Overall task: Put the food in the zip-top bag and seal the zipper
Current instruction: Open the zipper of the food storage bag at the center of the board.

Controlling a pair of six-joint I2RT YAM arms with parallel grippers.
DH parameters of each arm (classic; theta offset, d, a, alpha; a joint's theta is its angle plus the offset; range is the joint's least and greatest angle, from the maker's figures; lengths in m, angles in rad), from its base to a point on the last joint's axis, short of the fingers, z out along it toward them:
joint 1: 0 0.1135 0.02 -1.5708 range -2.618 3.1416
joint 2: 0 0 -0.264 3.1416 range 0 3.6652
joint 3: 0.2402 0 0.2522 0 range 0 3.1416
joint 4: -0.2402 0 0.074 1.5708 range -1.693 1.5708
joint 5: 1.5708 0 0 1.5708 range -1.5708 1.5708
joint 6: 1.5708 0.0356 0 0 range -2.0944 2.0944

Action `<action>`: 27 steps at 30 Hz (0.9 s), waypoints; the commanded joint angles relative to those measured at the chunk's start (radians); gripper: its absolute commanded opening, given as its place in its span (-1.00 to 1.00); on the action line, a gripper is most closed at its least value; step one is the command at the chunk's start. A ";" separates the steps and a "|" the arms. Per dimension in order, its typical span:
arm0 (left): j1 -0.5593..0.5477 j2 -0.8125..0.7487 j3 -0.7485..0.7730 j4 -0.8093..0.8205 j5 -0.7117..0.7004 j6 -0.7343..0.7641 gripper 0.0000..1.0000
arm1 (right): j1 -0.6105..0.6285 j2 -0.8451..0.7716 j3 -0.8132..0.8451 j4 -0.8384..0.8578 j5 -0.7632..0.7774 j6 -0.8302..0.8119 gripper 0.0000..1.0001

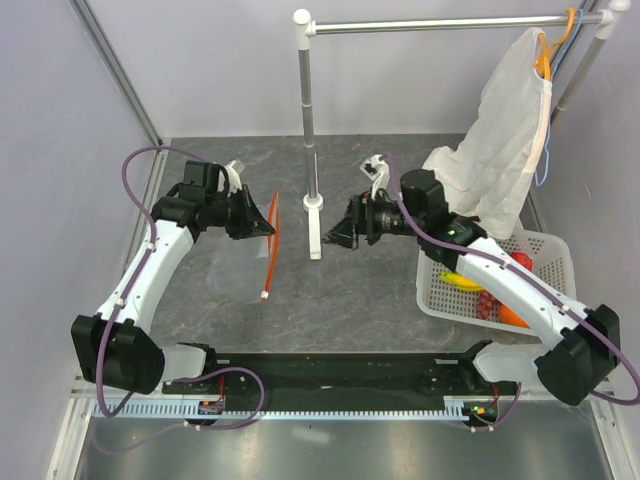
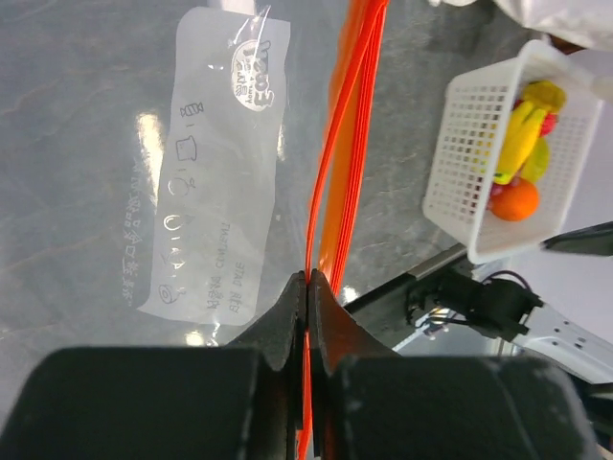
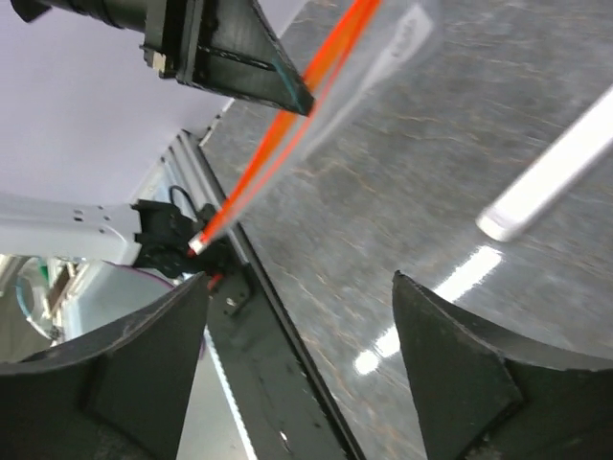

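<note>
The clear zip-top bag hangs off the table, held by its mouth. My left gripper is shut on the red zipper, whose white slider is at the low end. In the left wrist view the fingertips pinch the strip and the bag spreads to the left. My right gripper stands open and empty to the bag's right, facing it; its wrist view shows the zipper ahead of the gripper. The food lies in the basket: banana, grapes, orange, small red fruit.
A white mesh basket stands at the right under my right arm. A white cloth bag hangs from a rack at the back right. The rack's upright pole and its base stand between the two grippers.
</note>
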 commanded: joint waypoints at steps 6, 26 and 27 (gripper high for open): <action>-0.008 -0.051 -0.075 0.232 0.173 -0.211 -0.96 | 0.140 0.184 0.060 0.285 0.124 0.310 0.63; -0.008 -0.106 -0.126 0.292 0.249 -0.305 -0.96 | 0.200 0.347 0.139 0.281 0.192 0.321 -0.14; -0.008 -0.109 -0.126 0.292 0.251 -0.308 -0.96 | 0.200 0.348 0.140 0.270 0.193 0.319 -0.14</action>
